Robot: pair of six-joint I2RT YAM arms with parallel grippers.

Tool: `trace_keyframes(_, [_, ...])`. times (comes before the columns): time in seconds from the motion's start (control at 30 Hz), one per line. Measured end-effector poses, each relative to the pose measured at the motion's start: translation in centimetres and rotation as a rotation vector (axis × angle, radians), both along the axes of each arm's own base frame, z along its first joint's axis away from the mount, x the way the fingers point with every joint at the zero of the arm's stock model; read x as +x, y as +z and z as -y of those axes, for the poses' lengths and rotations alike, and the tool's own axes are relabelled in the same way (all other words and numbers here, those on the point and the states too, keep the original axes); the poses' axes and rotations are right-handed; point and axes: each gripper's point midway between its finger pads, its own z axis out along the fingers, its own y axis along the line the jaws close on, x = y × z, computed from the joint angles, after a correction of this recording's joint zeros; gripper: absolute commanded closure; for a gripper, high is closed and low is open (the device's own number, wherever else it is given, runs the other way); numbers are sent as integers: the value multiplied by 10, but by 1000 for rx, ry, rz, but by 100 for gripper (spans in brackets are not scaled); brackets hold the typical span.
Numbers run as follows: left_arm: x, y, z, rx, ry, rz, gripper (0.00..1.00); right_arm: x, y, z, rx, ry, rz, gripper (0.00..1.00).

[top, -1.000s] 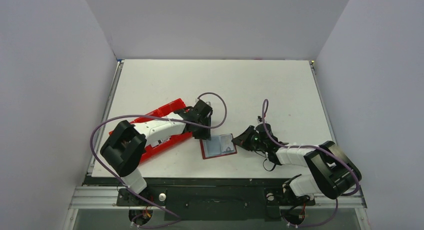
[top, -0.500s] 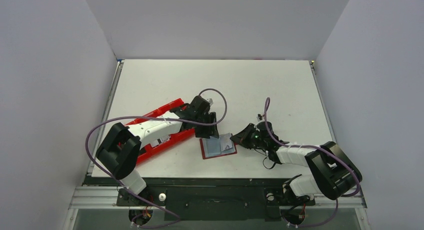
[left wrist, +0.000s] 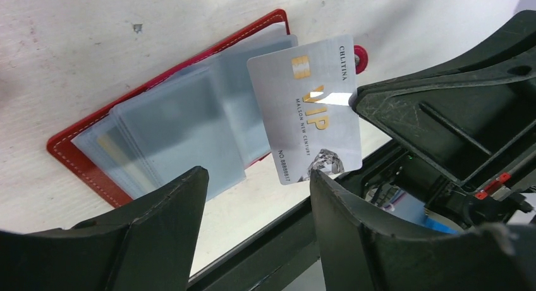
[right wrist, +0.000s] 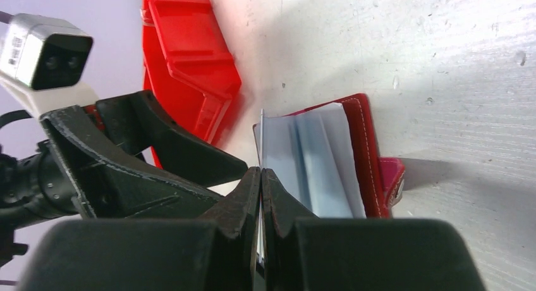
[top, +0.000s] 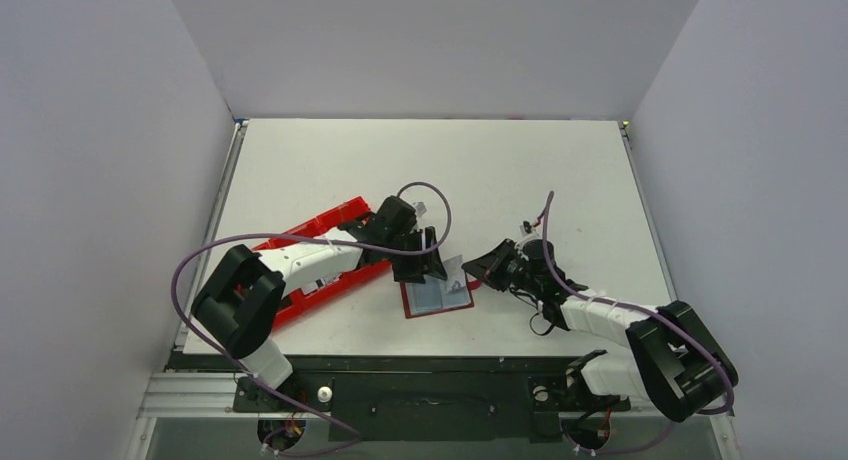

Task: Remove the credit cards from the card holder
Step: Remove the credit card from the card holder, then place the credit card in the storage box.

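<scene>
The card holder (top: 428, 300) lies open on the worktop (top: 500, 170) at lower centre, right of the red tray (top: 330, 223), sleeves up for access. My right jaws pinch a silver credit card (left wrist: 310, 114) at its edge, tilted above the sleeves. My left jaws hang wide, empty.

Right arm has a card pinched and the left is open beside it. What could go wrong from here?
1. The right gripper pinches the card by one edge only; a nudge from the left gripper could twist it or knock it free.
2. The left fingers sit close over the card holder; closing low could catch its loose sleeves instead of the card.
3. Nothing pins the holder, so it may slide.
</scene>
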Motion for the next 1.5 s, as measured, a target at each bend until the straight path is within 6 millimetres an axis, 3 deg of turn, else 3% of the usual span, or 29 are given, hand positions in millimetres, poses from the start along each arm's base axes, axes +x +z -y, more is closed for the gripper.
trace_keyframes(0.33, [4, 5, 6, -179, 63, -67, 36, 5, 23, 3, 82, -26, 13, 100])
trace_keyframes(0.63, [18, 47, 24, -402, 87, -35, 36, 7, 43, -2, 168, -28, 24, 100])
trace_keyframes(0.87, [22, 63, 31, -478, 87, -29, 39, 8, 53, -4, 210, -27, 30, 100])
trace_keyframes(1.0, [21, 66, 33, -501, 87, -40, 53, 8, 58, -5, 222, -24, 43, 100])
trace_keyframes(1.23, [22, 67, 32, -516, 101, -55, 100, 9, 63, -3, 230, -30, 57, 100])
trace_keyframes(1.33, [21, 74, 34, -541, 84, -47, 100, 7, 57, -3, 213, -28, 40, 100])
trace_keyframes(1.4, [20, 76, 35, -545, 79, -41, 100, 6, 56, -2, 206, -26, 39, 89])
trace_keyframes(1.43, [20, 76, 35, -545, 78, -42, 100, 5, 56, -2, 201, -23, 43, 74])
trace_keyframes(1.47, [20, 76, 35, -544, 79, -41, 100, 4, 56, -1, 193, -20, 44, 66])
trace_keyframes(1.5, [20, 76, 35, -544, 78, -41, 100, 3, 56, 0, 185, -17, 45, 50])
